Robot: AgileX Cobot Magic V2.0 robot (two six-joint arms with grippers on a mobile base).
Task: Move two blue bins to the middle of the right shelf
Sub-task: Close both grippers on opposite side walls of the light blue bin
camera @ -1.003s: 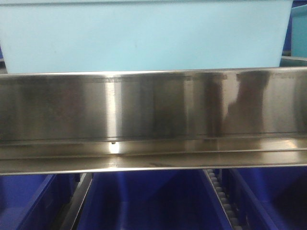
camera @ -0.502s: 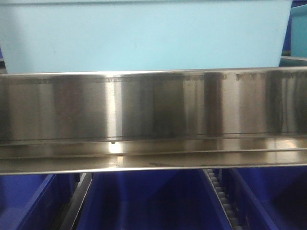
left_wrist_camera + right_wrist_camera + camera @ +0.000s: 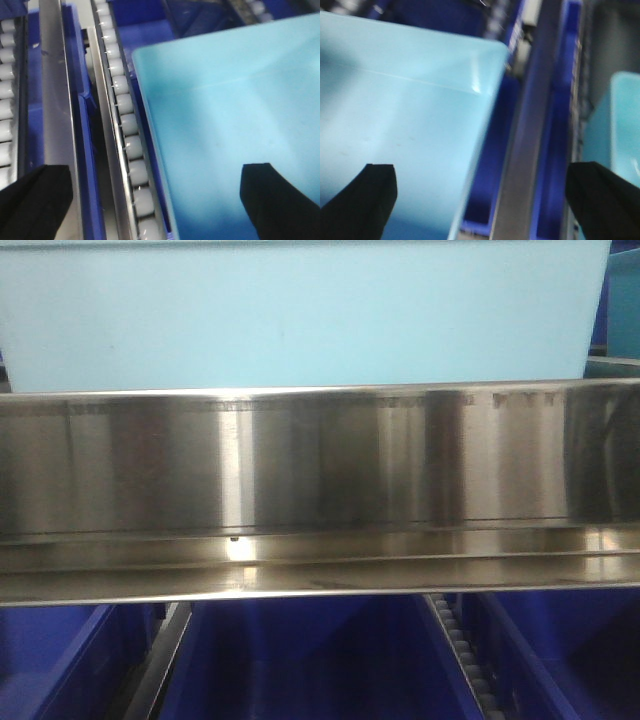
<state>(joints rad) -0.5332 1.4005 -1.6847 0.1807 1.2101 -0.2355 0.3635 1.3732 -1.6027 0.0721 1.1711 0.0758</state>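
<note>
Front view. A pale blue bin [image 3: 300,320] fills the upper band of the picture, its plain front wall rising directly behind a brushed steel shelf rail [image 3: 320,470] that spans the full width. Below the rail sit dark blue crates [image 3: 300,660], divided at the lower right by a roller track [image 3: 462,650]. Neither arm appears in this view.

Left wrist view. Seen from above, the same bin occupies the right half of the picture, open side up, with its smooth floor and left wall visible. The left gripper [image 3: 155,202] hangs over that wall with its black fingers [image 3: 35,200] spread wide: one tip lies over the bin's interior, the other over a steel strip outside it, and the wall and a row of white rollers lie between them. Nothing is pinched. Only this view shows the rollers running alongside the bin, and a second row at the far left edge.

Right wrist view. The bin's right rear corner and right wall occupy the left half. The right gripper [image 3: 482,202] straddles this wall, its fingers likewise spread wide, one tip over the bin's interior and the other at the far right. This view also shows a second pale blue bin [image 3: 615,135], at the right edge, separated from the first by a dark blue crate wall and a steel bar. The picture is blurred, so contact between the fingertips and either bin cannot be judged.
</note>
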